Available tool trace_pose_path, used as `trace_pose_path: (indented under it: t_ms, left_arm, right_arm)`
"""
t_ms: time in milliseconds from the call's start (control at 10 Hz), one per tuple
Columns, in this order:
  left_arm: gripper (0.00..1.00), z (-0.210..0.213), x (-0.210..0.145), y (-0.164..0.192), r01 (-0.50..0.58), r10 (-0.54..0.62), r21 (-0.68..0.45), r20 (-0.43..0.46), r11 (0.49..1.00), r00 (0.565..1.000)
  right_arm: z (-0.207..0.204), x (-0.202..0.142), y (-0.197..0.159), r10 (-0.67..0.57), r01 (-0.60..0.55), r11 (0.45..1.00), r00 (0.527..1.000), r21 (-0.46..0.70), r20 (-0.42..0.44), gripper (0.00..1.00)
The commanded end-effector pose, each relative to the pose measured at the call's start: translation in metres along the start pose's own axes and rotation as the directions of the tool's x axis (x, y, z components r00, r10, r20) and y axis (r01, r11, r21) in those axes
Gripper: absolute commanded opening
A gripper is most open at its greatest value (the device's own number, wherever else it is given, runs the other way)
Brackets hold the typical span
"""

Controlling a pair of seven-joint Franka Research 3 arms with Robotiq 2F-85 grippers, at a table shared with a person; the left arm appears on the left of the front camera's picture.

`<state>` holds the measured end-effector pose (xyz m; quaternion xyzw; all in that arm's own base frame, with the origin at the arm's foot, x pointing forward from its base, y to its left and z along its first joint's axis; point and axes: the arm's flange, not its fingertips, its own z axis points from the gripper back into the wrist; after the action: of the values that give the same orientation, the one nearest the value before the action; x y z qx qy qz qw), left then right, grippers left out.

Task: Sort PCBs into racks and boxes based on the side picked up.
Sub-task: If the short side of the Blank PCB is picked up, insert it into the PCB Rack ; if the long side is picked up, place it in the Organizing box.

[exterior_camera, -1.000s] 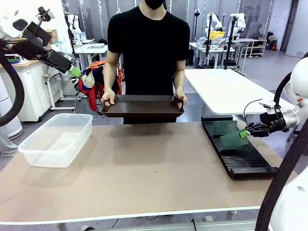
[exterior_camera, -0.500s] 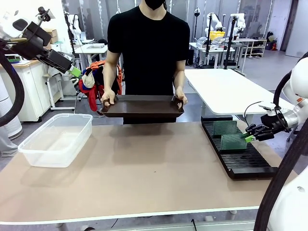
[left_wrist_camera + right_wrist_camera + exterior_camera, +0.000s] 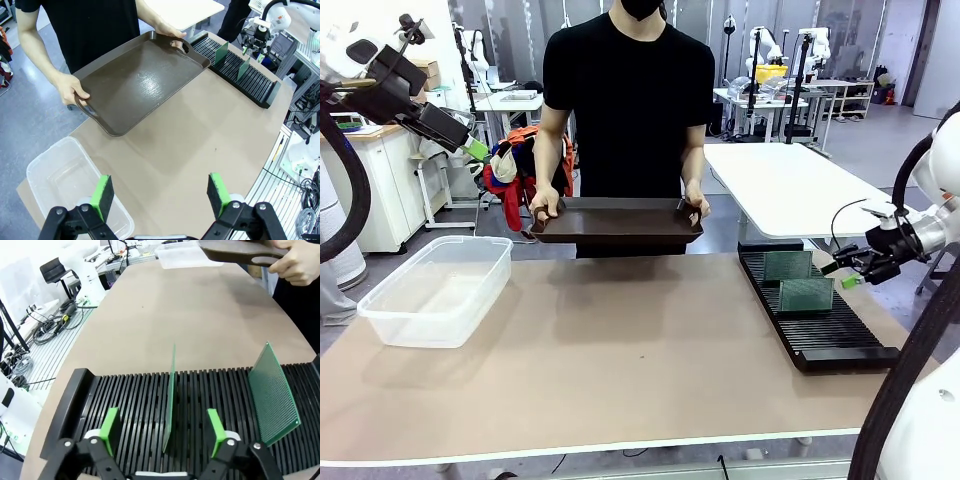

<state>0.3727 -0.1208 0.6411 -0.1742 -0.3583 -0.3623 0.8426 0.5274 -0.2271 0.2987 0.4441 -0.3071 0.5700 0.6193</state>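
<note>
Tan surface (image 3: 620,370) in a lab room with white tables and other rigs behind; black rack (image 3: 815,320) at right holds two green PCBs (image 3: 806,294) upright in slots, clear tub (image 3: 438,290) at left; person holds brown tray (image 3: 616,220) at far edge; right claw (image 3: 850,270) open beside rack, left claw (image 3: 162,192) open, raised
</note>
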Motion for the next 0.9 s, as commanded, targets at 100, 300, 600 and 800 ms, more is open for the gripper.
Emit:
trace_pose_path:
  t_ms: [100,300,600,800]
  left_arm:
    - [1.0,0.0,-0.002,0.0,-0.003,0.003,-0.012,-0.001,1.0,1.0]
    - [1.0,0.0,-0.002,0.0,-0.003,0.003,-0.012,-0.001,1.0,1.0]
    - [1.0,0.0,-0.002,0.0,-0.003,0.003,-0.012,-0.001,1.0,1.0]
    - [1.0,0.0,-0.002,0.0,-0.003,0.003,-0.012,-0.001,1.0,1.0]
  right_arm:
    - [-0.001,0.016,0.017,-0.085,0.082,0.996,0.993,-0.037,-0.08,1.0]
    - [-0.001,0.022,0.02,-0.099,0.096,0.994,0.993,-0.054,-0.066,1.0]
    - [0.009,0.018,0.012,-0.055,0.053,0.998,0.997,-0.033,-0.047,1.0]
    - [0.009,0.018,0.012,-0.055,0.053,0.998,0.997,-0.033,-0.047,1.0]
